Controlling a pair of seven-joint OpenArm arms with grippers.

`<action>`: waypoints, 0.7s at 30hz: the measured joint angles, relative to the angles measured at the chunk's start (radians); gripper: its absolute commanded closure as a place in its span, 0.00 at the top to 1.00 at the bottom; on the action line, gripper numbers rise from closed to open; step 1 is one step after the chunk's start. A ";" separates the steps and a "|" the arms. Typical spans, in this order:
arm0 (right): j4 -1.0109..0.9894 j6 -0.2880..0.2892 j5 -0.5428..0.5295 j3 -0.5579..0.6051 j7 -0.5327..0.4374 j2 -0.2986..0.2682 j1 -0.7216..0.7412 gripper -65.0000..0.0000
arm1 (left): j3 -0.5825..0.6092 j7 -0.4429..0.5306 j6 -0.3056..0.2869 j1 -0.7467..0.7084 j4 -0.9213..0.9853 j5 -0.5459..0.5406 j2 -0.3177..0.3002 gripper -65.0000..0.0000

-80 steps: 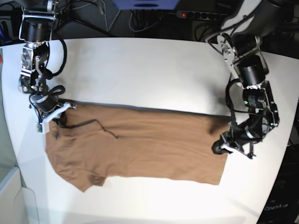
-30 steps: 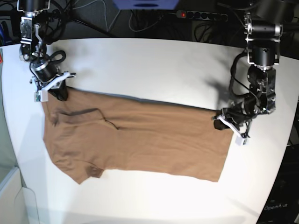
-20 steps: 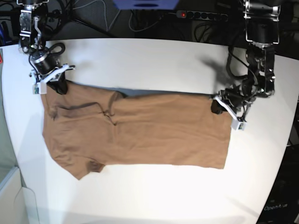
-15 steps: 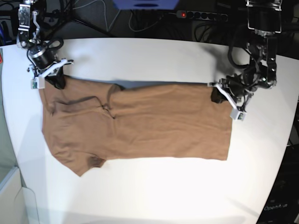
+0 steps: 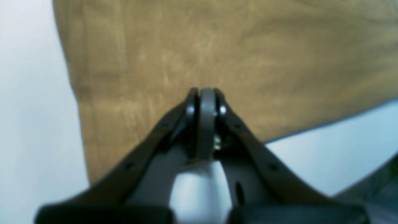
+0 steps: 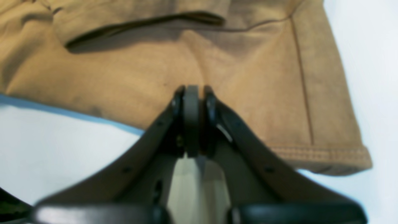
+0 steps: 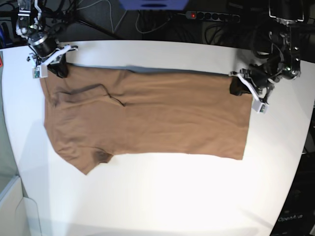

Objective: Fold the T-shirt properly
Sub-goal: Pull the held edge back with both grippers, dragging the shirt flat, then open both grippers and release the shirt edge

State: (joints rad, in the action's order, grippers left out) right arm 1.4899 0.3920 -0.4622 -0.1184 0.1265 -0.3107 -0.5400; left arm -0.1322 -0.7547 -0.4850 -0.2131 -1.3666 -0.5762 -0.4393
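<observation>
The tan-brown T-shirt point(image 7: 162, 118) lies spread flat on the white table point(image 7: 162, 201), collar end to the left and hem to the right in the base view. My right gripper point(image 7: 53, 69) is shut on the shirt's far left corner by the shoulder. My left gripper point(image 7: 240, 86) is shut on the far right corner at the hem. In the right wrist view the closed gripper point(image 6: 190, 90) pinches the T-shirt point(image 6: 255, 77) near the sleeve hem point(image 6: 326, 155), with the collar opening point(image 6: 140, 26) beyond. Over in the left wrist view, the gripper point(image 5: 203, 93) pinches plain T-shirt cloth point(image 5: 217, 46).
A power strip point(image 7: 212, 16) and cables lie behind the table's far edge. A blue object point(image 7: 155, 4) sits at the top centre. A clear panel point(image 7: 9, 189) stands off the table's left side. Bare white tabletop stretches in front of the shirt.
Both grippers have moved toward the far edge of the table, dragging the shirt's far edge with them. The shirt has slid back and now lies flatter and wider.
</observation>
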 measured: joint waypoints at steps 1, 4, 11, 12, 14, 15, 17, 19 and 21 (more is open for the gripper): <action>0.000 0.000 0.000 0.000 -0.019 0.004 -0.011 0.03 | -0.003 0.000 -0.014 -0.006 0.000 -0.002 -0.003 0.03; 0.003 0.001 0.000 0.000 -0.051 0.007 -0.042 0.03 | -0.004 0.002 -0.022 -0.012 0.000 -0.002 -0.008 0.03; 0.004 0.001 0.000 0.000 -0.119 0.020 -0.099 0.03 | -0.005 0.064 -0.041 -0.054 -0.001 0.005 -0.023 0.03; 0.004 0.002 0.000 0.000 -0.125 0.020 -0.107 0.03 | -0.006 0.086 -0.043 -0.066 -0.001 0.005 -0.024 0.03; 0.004 0.002 0.000 0.000 -0.129 0.020 -0.112 0.03 | -0.006 0.120 -0.043 -0.087 -0.001 0.005 -0.024 0.03; 0.004 0.001 0.000 0.000 -0.127 0.020 -0.111 0.03 | -0.008 0.122 -0.043 -0.093 -0.001 0.004 -0.024 0.03; 0.004 0.002 0.000 0.000 -0.128 0.020 -0.111 0.03 | -0.008 0.127 -0.044 -0.097 -0.001 0.004 -0.027 0.03; 0.004 0.005 0.000 0.000 -0.127 0.019 -0.111 0.03 | -0.008 0.129 -0.044 -0.099 -0.001 0.004 -0.027 0.03; 0.004 0.005 0.000 0.000 -0.127 0.019 -0.111 0.03 | -0.008 0.129 -0.045 -0.099 -0.001 0.004 -0.027 0.03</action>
State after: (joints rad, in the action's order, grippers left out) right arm 1.4937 0.3965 -0.4625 -0.1184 -0.0010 -0.2913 -0.6514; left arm -0.1398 -0.6258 -0.5297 -0.3122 -1.3678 -0.5724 -0.4664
